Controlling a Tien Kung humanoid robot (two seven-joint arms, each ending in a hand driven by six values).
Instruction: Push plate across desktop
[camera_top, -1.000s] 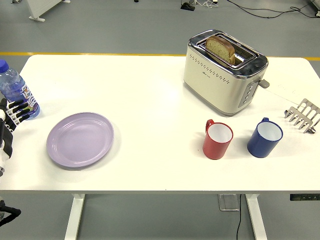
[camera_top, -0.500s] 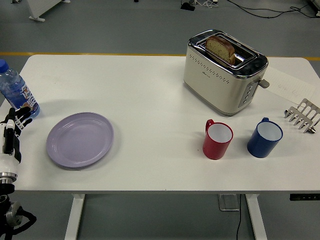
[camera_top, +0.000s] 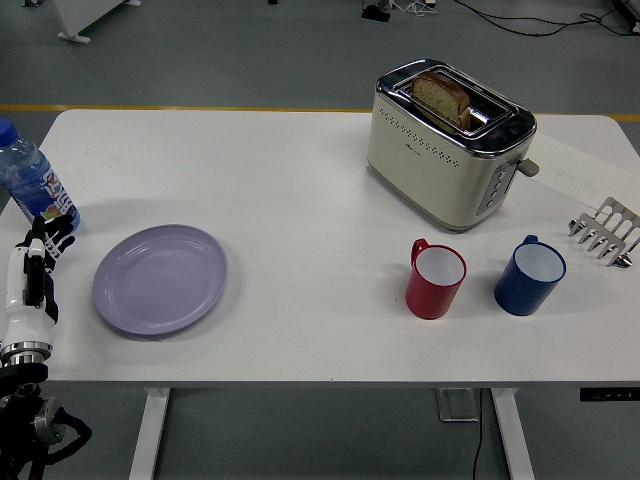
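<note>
A lilac plate (camera_top: 161, 278) lies flat on the white table (camera_top: 300, 190), near its front left. My left hand (camera_top: 33, 270) comes up over the table's left front edge, a short gap to the left of the plate and not touching it. Its black-and-white fingers (camera_top: 50, 240) are stretched out together, pointing away from me, and hold nothing. The right arm does not show.
A blue-capped water bottle (camera_top: 30, 182) stands just beyond my left hand. At the back right stands a cream toaster (camera_top: 447, 143) with bread in it. In front of it stand a red mug (camera_top: 435, 279) and a blue mug (camera_top: 529, 275); a metal toast rack (camera_top: 604, 231) is at the right edge.
My left hand has come down closer to the table, still right by the bottle. The plate has not moved.
</note>
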